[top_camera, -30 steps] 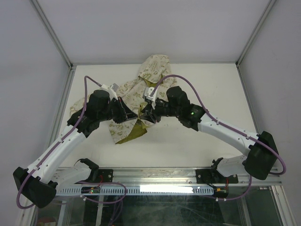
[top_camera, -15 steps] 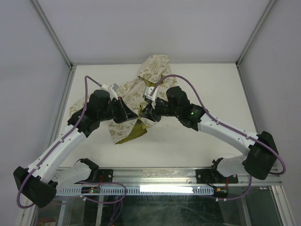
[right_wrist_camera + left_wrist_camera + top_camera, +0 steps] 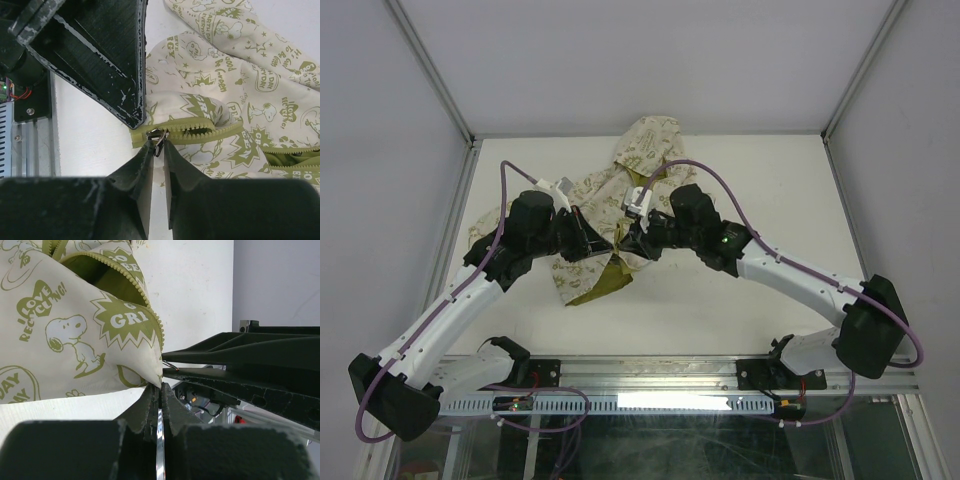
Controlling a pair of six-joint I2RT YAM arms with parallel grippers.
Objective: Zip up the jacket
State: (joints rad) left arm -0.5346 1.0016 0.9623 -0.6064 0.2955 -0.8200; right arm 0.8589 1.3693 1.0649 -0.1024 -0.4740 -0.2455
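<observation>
The cream jacket with olive prints lies at the back middle of the table, hood away from me, olive lining showing at its near hem. My left gripper is shut on the jacket's bottom corner beside the zipper's lower end. My right gripper faces it, closing on the metal zipper pull at the slider. The olive zipper band is joined only right at the slider and gapes open beyond it. The left gripper's fingers touch the band's end. The right gripper's fingers show in the left wrist view.
The white table is walled by grey panels on three sides, with metal posts at the back corners. A metal rail with the arm bases runs along the near edge. Purple cables loop over both arms.
The right arm has shifted slightly left, toward the left gripper. The left gripper keeps its hold at the zipper's lower end, the right is closing on the zipper pull, and the jacket has barely moved.
</observation>
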